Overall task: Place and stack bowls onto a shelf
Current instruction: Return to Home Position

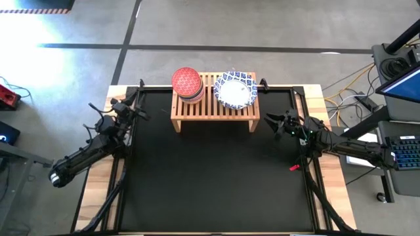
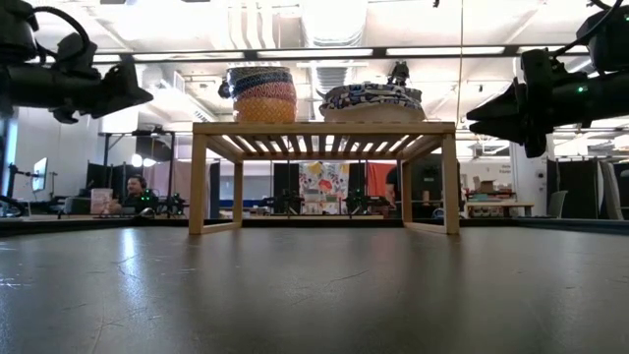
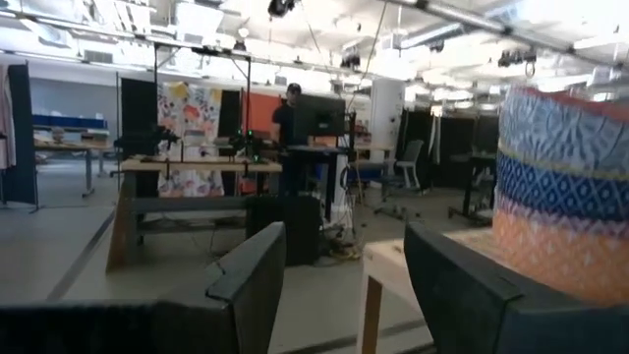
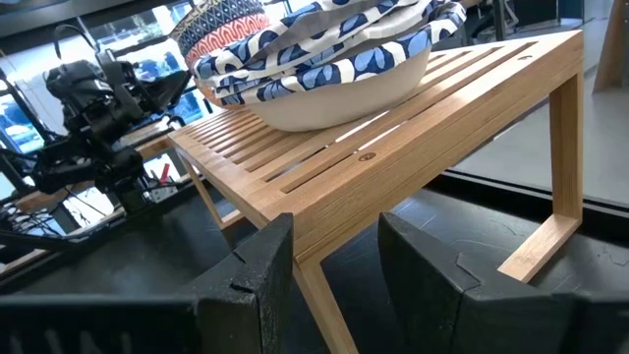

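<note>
Mat: a black mat (image 1: 210,183) was seen spread over the table top, nearest the low camera.
Right gripper: and there it was, the right gripper (image 1: 274,123) (image 4: 336,231), held up off the mat just beside the shelf's right end. Its fingers were spread apart and nothing was pinched between them.
Left gripper: the left gripper (image 1: 136,110) (image 3: 344,246) was held above the mat's left edge, near the shelf's left end but apart from it. Its fingers were spread too, and nothing was held.
Shelf: the light-wood shelf (image 1: 213,108) (image 2: 324,128) (image 4: 413,108) was stood at the far edge of the mat, between the two grippers. Its long axis was laid left to right across the table, its slats were run near to far, and a leg was set at each end.
White bowls: a stack of white, blue-patterned bowls (image 1: 235,90) (image 2: 371,98) (image 4: 324,59) was seated on the right half of the slatted top, mouths turned up.
Small bowls: a taller stack of smaller bowls (image 1: 187,83) (image 2: 261,94) (image 3: 560,197) was stood on the left half, upright, red from above, beside the white stack.
Room: far behind, a seated person (image 2: 133,193) could be made out.
</note>
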Controlling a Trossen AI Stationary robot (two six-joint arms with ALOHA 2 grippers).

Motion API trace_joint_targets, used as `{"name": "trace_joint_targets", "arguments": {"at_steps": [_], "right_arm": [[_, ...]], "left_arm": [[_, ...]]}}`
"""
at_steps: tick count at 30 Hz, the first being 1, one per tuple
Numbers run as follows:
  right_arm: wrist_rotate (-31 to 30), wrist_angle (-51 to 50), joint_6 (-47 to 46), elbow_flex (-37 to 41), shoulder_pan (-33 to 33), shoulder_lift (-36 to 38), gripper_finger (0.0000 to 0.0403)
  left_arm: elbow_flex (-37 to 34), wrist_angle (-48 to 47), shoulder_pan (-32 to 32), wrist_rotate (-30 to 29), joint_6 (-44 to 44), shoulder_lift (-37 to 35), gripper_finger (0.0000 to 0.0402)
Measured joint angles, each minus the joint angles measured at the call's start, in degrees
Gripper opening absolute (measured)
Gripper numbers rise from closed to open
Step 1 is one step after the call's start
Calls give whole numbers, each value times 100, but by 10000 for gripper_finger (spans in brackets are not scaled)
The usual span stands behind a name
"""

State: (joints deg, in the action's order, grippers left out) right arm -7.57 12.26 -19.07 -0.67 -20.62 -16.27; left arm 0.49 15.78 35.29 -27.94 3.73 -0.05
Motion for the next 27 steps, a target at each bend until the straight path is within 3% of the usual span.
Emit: {"name": "trace_joint_targets", "arguments": {"at_steps": [7, 27], "right_arm": [[0, 2, 0, 0, 0, 0, 139], [0, 2, 0, 0, -1, -2, 139]], "left_arm": [[0, -428, -4, 7, 0, 4, 193], [-2, -431, -4, 6, 0, 120, 193]]}}
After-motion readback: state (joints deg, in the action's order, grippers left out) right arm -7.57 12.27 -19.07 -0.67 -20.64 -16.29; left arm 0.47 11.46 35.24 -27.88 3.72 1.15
